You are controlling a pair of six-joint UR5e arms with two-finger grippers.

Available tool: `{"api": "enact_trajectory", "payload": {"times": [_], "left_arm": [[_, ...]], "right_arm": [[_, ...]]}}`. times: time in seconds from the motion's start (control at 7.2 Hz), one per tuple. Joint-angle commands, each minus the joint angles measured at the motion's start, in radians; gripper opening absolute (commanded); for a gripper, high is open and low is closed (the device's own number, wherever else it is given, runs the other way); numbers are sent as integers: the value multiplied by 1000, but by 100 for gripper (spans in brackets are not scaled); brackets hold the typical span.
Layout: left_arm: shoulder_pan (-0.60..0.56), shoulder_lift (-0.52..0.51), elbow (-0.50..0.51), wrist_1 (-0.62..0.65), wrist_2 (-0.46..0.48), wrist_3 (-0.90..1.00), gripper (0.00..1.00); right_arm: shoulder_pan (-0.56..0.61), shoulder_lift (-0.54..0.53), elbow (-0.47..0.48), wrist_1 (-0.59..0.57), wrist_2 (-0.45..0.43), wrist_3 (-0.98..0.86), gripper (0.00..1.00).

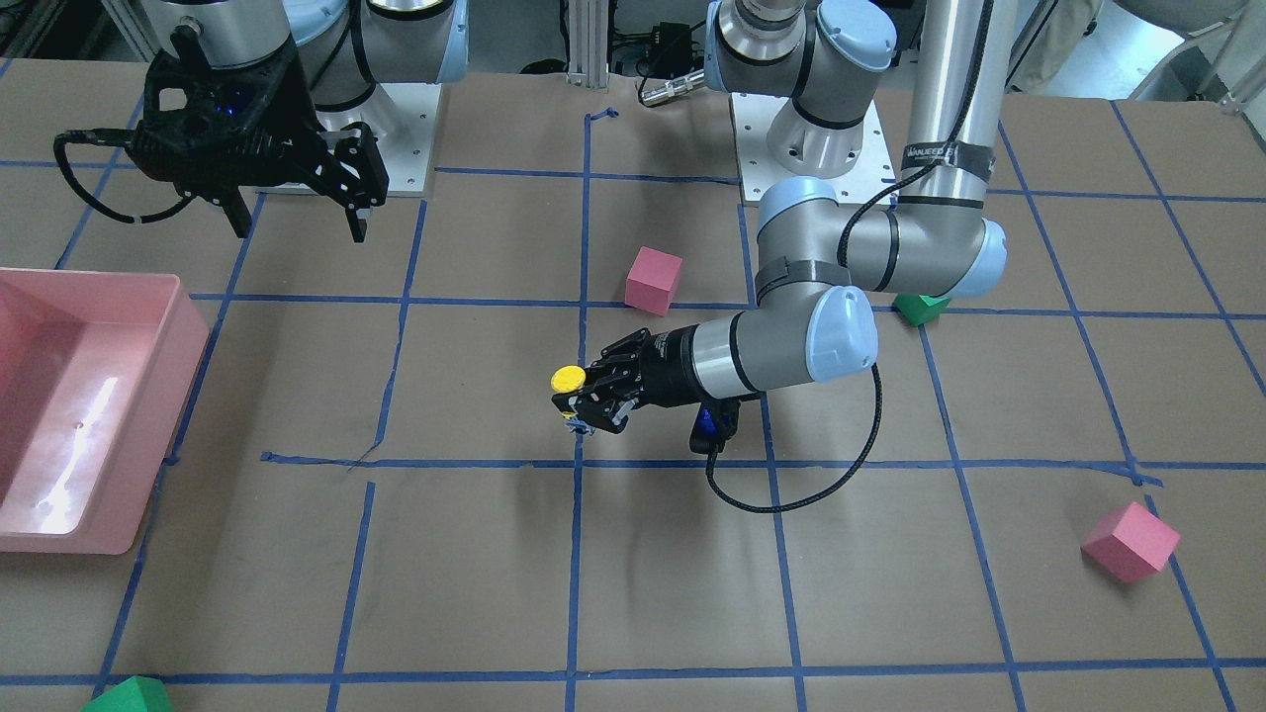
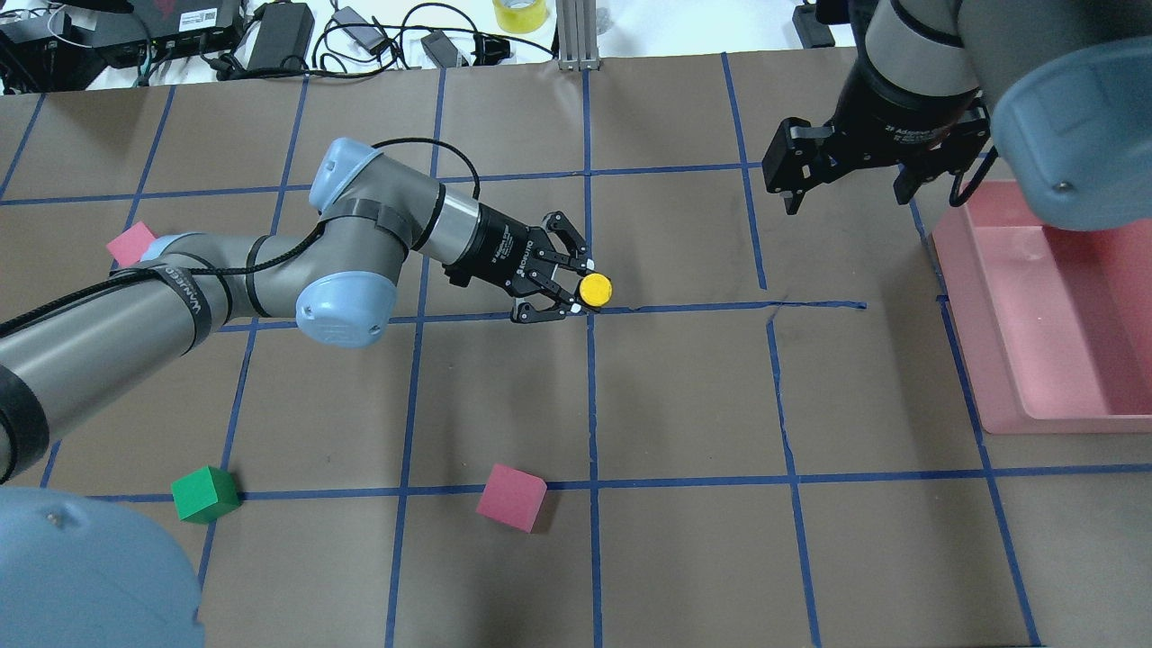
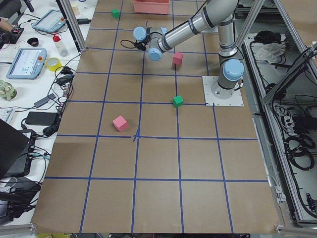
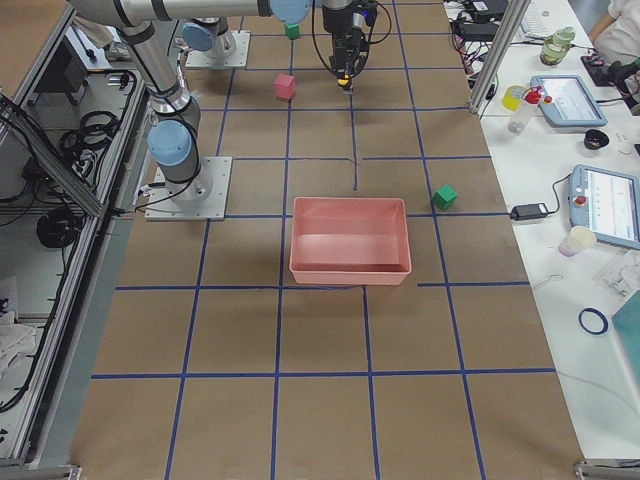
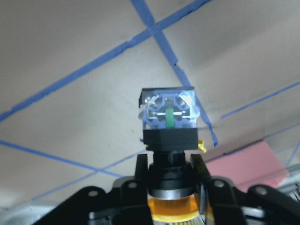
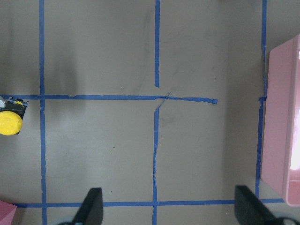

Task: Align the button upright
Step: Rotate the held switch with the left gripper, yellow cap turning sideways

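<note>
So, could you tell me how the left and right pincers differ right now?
The left pincer is shut on the button; the right pincer is open and empty. The left pincer is turned sideways, low over the table; the right pincer points straight down, higher up. Both are black.

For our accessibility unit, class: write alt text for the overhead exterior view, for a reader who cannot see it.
The left gripper, reaching in sideways, is shut on the button, its yellow cap facing up, at a crossing of blue tape lines on the brown table. The right gripper hangs open near a pink bin.
</note>
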Motion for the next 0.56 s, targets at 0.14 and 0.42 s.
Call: {"api": "enact_trajectory", "payload": {"times": [0.14, 0.42], "left_arm": [[63, -46, -53, -111, -92, 25, 0], [67, -65, -59, -148, -92, 26, 0]], "right_arm": [[0, 0, 0, 1, 0, -1, 100], [0, 0, 0, 1, 0, -1, 100]]}}
